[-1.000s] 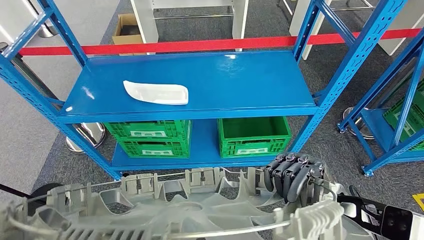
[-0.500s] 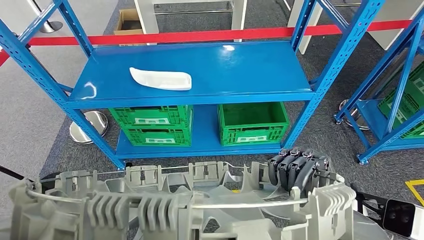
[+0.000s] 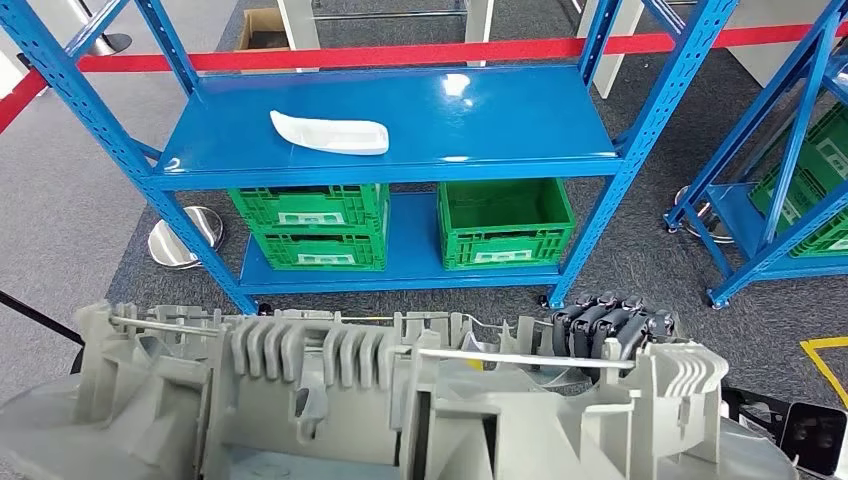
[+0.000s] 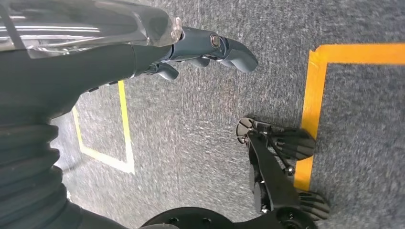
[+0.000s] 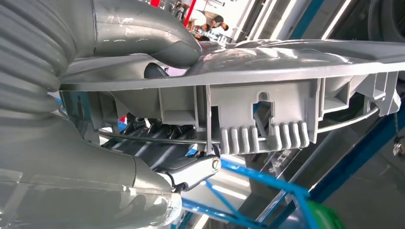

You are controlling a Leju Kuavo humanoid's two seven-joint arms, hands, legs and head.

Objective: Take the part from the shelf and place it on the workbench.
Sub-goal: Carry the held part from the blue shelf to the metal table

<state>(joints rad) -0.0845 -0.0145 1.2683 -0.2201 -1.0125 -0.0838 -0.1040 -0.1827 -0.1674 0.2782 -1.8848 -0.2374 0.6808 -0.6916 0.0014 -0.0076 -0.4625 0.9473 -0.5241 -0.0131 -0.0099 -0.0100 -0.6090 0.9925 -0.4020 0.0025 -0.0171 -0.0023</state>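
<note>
View has pulled back from the shelf [image 3: 400, 130] | your right hand [image 3: 608, 325] clasps the grey part [image 3: 330, 400] at 4 o'clock, thumb over its rim, steadying the carry | left hand [image 4: 200, 50] hangs loosely curled, empty.

Grey part [image 3: 330, 400], blue shelf [image 3: 400, 120], green crates [image 3: 500, 220], red tape [image 3: 400, 55], grey carpet [image 3: 70, 200].
</note>
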